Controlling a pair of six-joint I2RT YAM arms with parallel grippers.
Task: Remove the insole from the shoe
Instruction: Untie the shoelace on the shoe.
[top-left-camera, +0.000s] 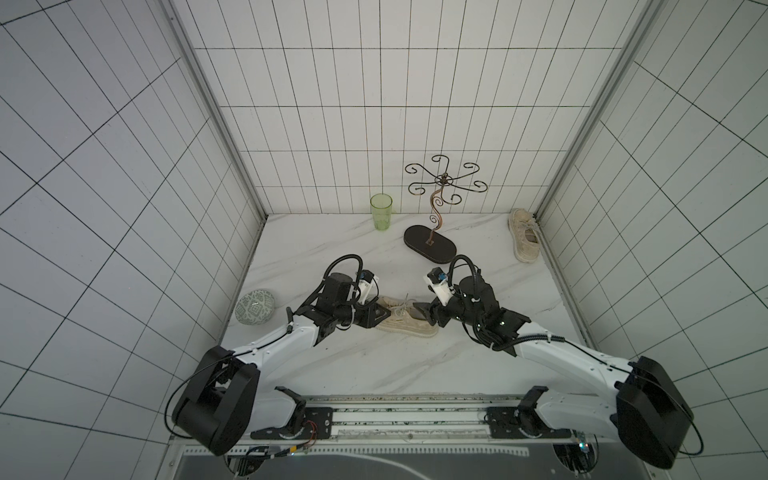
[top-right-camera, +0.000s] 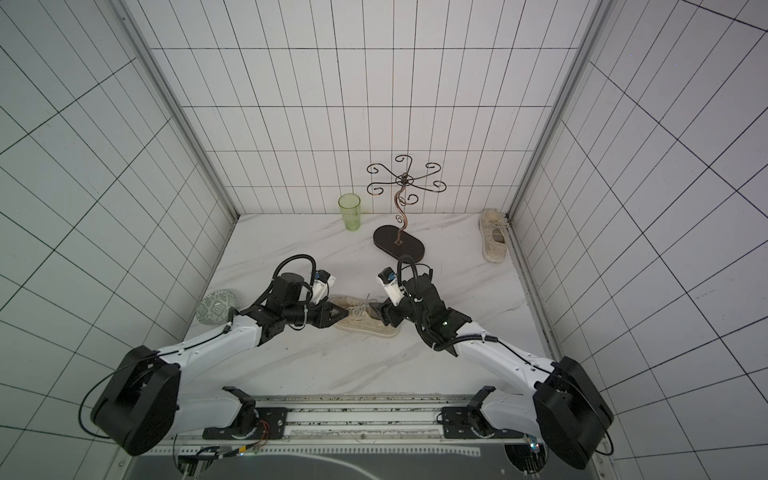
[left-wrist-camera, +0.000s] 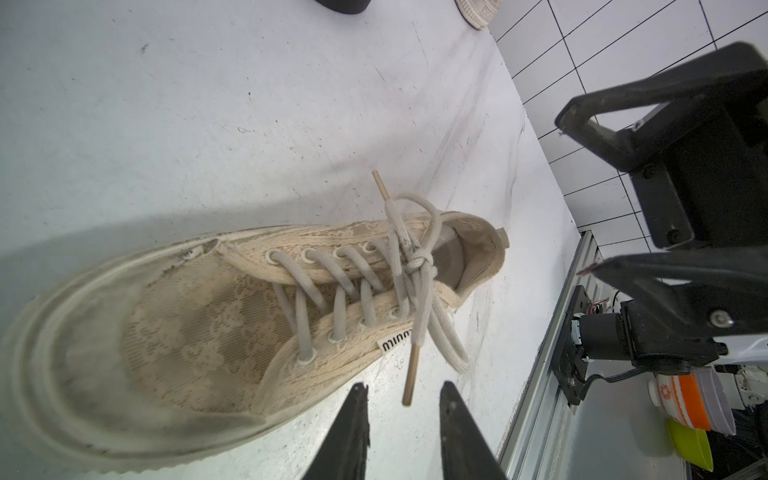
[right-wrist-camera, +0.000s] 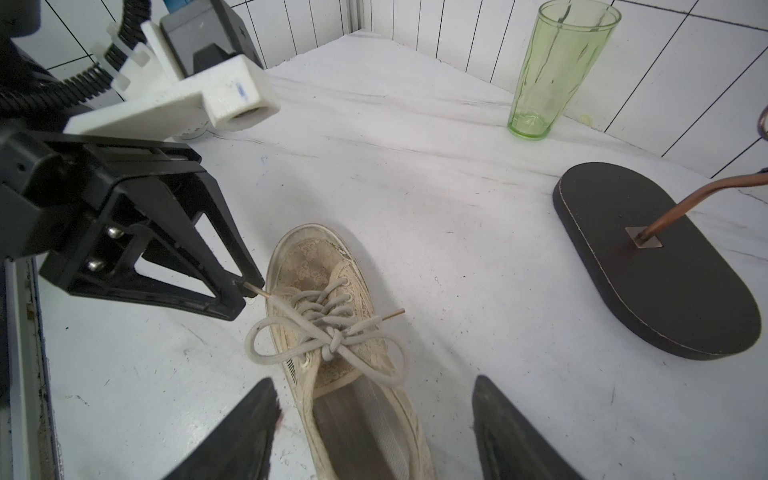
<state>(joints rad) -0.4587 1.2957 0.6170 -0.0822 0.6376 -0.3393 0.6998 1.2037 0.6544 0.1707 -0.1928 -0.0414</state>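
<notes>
Left tool (left-wrist-camera: 404, 384) narrowly apart around lace tip (left-wrist-camera: 411, 370); right tool (right-wrist-camera: 374, 379) spread wide over shoe (right-wrist-camera: 309, 259).

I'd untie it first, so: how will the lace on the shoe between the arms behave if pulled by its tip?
The lace is probably floppy: its loops droop over the shoe's side. Its tip looks stiff and thin, likely easy to pinch but slippery. The shoe seems light on the smooth table, so it may slide along.
</notes>
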